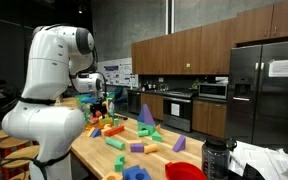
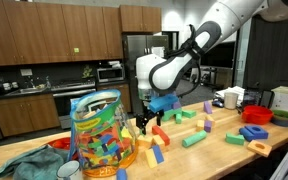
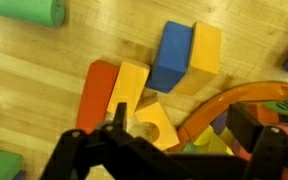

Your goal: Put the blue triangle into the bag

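On this cluttered desk (image 2: 224, 160) your end effector (image 3: 182, 125) hangs open; closing here would pinch only air, not the blue block (image 3: 171, 55).

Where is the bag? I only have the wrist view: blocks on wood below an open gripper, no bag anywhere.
Observer: In an exterior view the bag stands on the table beside the gripper, holding coloured blocks.
Operator: Anything else beside it?
Observer: A green cloth lies on its other side.
Operator: Any triangular pieces out there?
Observer: A purple triangle stands upright on the table; I cannot pick out a blue one.
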